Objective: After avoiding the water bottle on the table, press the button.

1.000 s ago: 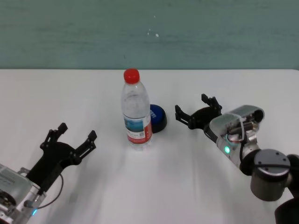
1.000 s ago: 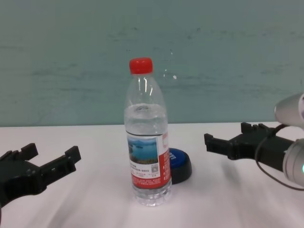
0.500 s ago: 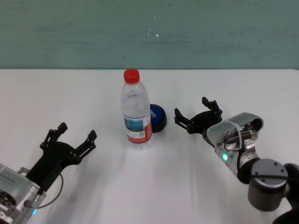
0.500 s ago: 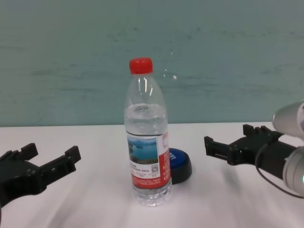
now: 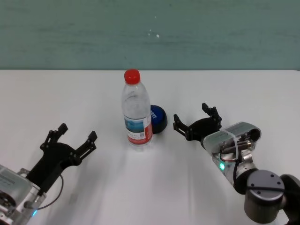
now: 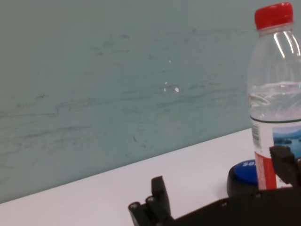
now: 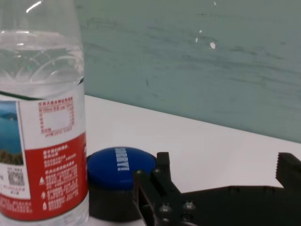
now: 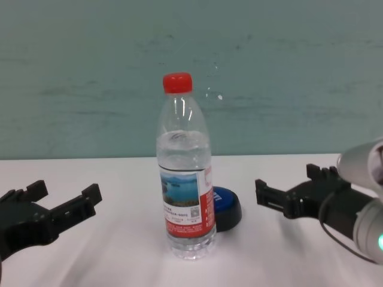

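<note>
The water bottle, clear with a red cap and a red-and-white label, stands upright mid-table. Just behind it and to its right sits the button, blue-topped on a black base. My right gripper is open, hovering low over the table just right of the button, fingers pointing past it. The right wrist view shows the button close ahead, beside the water bottle. At the near left, apart from the bottle, my left gripper is parked open. From the chest, the bottle hides part of the button.
A teal wall runs behind the table's far edge. Bare white tabletop spreads to the left of the bottle and in front of it.
My right gripper has drifted slightly left and nearer to me, staying open and level with the button. The left arm, bottle and button have not moved.
</note>
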{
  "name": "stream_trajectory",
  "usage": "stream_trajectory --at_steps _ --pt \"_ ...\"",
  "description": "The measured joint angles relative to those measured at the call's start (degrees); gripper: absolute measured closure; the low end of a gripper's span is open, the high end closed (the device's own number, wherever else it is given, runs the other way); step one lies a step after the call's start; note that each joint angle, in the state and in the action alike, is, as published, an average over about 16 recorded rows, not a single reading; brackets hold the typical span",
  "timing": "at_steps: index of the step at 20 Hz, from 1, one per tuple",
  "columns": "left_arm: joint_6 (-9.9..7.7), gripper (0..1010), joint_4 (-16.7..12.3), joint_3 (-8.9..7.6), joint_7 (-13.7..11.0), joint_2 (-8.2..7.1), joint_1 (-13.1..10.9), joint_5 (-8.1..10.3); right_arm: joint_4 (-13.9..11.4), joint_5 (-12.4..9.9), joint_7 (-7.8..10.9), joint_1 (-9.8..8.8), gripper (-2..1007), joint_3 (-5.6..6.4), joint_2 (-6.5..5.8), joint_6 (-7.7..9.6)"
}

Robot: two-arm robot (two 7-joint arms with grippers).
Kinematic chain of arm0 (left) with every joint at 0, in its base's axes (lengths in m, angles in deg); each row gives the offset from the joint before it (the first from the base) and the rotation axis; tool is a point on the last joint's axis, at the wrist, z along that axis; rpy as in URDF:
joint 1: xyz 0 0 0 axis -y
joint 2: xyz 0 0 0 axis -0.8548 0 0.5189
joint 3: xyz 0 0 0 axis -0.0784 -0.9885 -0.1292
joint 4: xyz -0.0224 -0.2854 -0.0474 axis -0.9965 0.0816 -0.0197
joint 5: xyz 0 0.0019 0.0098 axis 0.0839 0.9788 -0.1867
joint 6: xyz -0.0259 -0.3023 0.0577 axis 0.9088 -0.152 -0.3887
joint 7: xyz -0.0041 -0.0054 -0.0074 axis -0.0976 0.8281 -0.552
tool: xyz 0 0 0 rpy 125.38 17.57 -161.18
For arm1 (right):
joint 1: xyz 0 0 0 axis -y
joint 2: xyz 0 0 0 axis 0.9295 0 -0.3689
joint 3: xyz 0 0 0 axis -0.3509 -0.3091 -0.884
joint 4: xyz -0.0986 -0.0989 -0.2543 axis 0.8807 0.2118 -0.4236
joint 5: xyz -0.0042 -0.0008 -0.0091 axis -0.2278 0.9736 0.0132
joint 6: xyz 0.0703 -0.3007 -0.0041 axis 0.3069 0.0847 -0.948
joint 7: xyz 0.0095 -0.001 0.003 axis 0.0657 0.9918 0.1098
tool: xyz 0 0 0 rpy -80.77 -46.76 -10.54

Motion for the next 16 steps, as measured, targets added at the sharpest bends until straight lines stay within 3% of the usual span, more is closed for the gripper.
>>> stream_trajectory --at_steps 8,16 --pt "0.0 0 0.0 0.0 0.0 0.0 0.0 0.0 -1.5 1.4 -1.26 -2.46 1 0.73 1.45 0.07" --pt "0.0 0 0.0 0.0 0.0 0.0 0.0 0.0 -1.9 1.8 -1.64 -3.25 1 1.0 1.96 0.07"
